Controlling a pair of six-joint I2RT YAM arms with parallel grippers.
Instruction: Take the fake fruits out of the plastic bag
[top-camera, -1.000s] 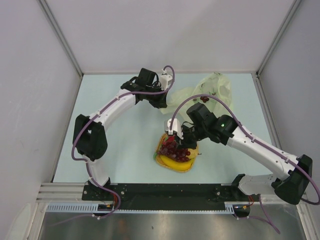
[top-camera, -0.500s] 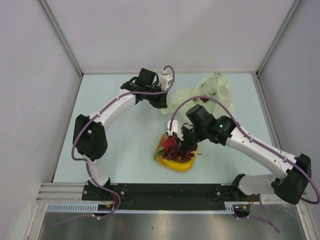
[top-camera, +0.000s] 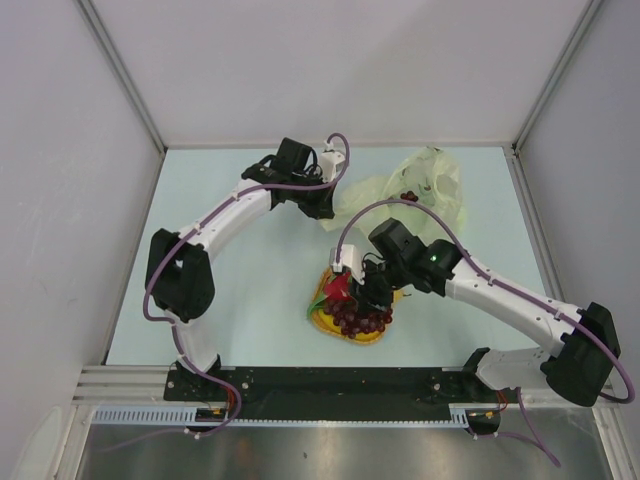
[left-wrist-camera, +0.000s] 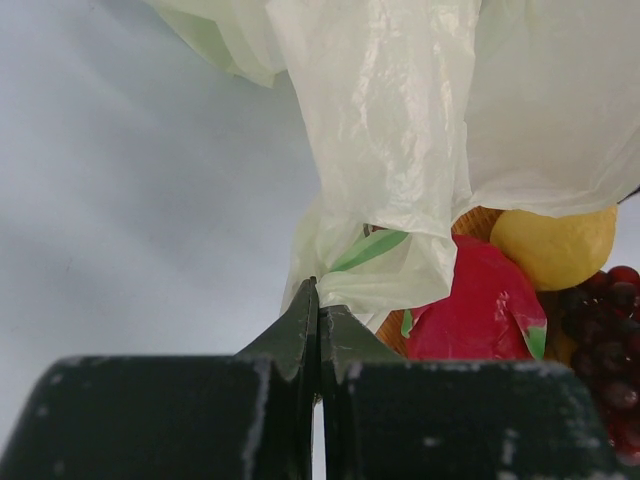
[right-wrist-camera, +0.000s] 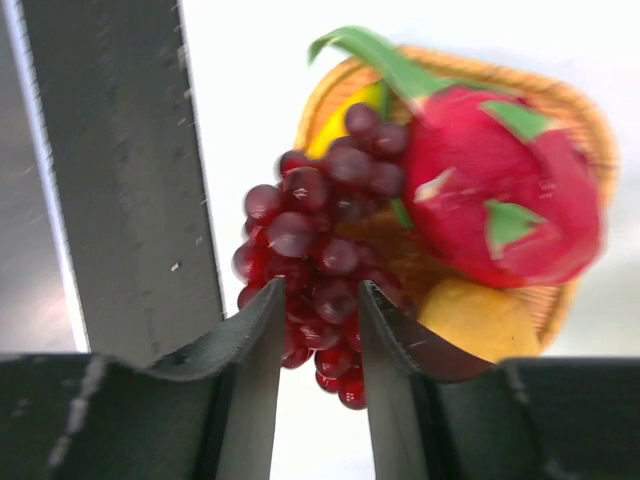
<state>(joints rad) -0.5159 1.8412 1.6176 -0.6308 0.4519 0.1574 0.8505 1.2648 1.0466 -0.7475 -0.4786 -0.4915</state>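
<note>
- The woven mat (top-camera: 322, 322), orange and square, lies on the pale surface (top-camera: 250, 260) nearest the arm bases, and the fruits sit on it, outside the bag.
- The grape bunch (top-camera: 361, 321), dark purple-red, lies at the near edge of the mat and spills over the edge at 6 o'clock.
- The right end effector (right-wrist-camera: 315, 292) hovers over the mat with its two fingers apart and nothing clamped between them.
- In the right wrist view the bunch lies just beyond the parted fingertips, with its lowest berries showing in the gap. I cannot tell whether the pads touch them.
- The dragon fruit (right-wrist-camera: 500, 190), red with green tips, rests against the bunch at its 2 o'clock in that view. From above it sits at 9 o'clock of the right end effector.
- The yellow pear-like fruit (right-wrist-camera: 478, 322) lies at 4 o'clock of the bunch in the wrist view, touching the dragon fruit.
- A sliver of yellow shows behind the top of the bunch. Which fruit it is cannot be told.
- The left end effector (left-wrist-camera: 318, 300) is farther out, at about 12 o'clock of the mat. Its fingers are pressed together and pinch a fold of the plastic bag (top-camera: 425, 185) at their tips.
- From that pinch the bag, thin, crinkled and pale yellow-green, spreads away toward 2 o'clock and lies well beyond the mat.
- In the left wrist view the bag hangs in front of the fingers, and the fruits show under its lower edge at 3 to 4 o'clock.
</note>
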